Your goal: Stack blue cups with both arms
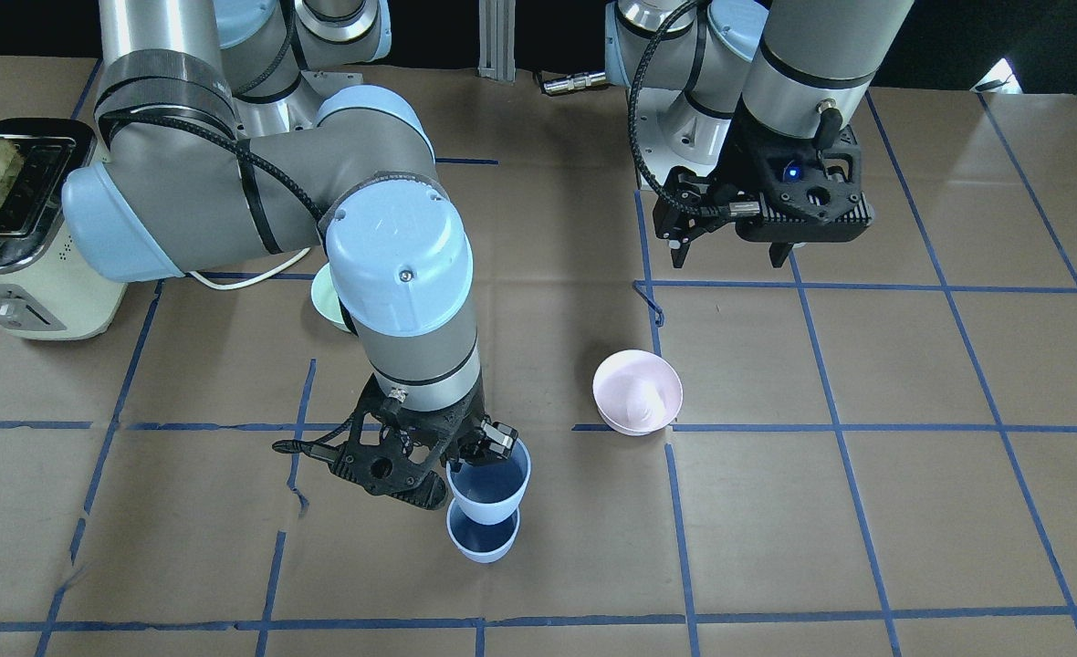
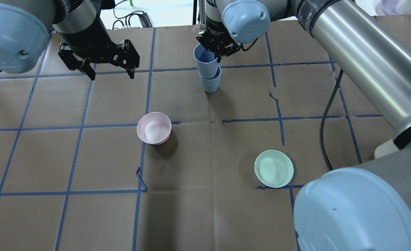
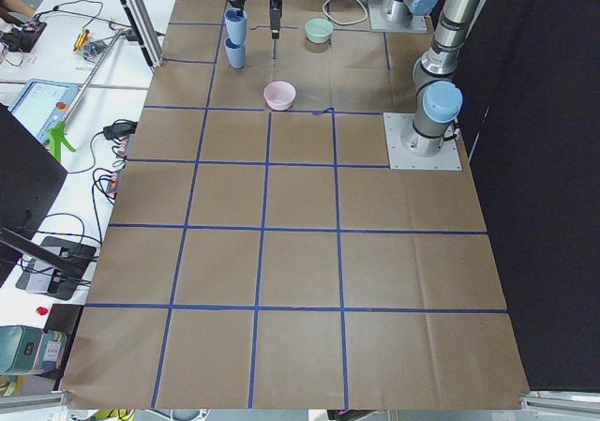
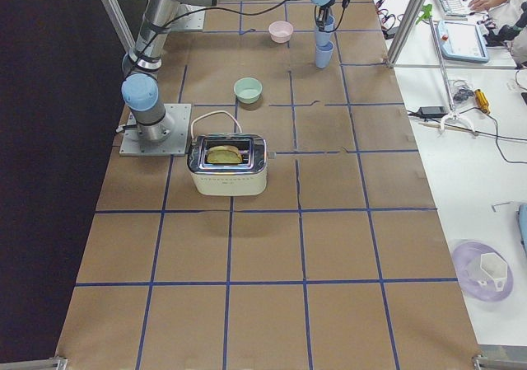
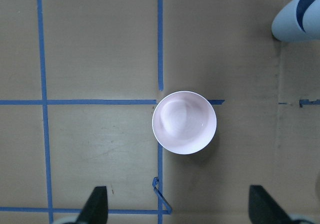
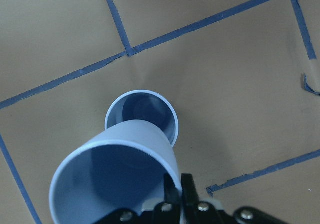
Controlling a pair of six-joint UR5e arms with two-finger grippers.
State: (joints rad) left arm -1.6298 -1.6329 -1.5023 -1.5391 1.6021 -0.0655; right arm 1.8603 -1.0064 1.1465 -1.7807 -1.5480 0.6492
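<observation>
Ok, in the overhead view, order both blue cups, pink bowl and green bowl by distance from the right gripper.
1. Upper blue cup, in the right gripper's jaws.
2. Lower blue cup, just beneath.
3. Pink bowl, on the view's left.
4. Green bowl, lower right, nearest the robot.

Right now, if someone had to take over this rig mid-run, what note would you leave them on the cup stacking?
The right gripper is shut on the rim of the upper blue cup and holds it over the lower blue cup, which stands upright on the table.
The left gripper is open and empty, above the table and apart from both cups.
Done: one cup is lifted, with its base at the other's mouth; how deep it sits is unclear.
Left: probably lower it until seated, release, and pull the arm away.
The pink bowl and green bowl stand aside.
</observation>
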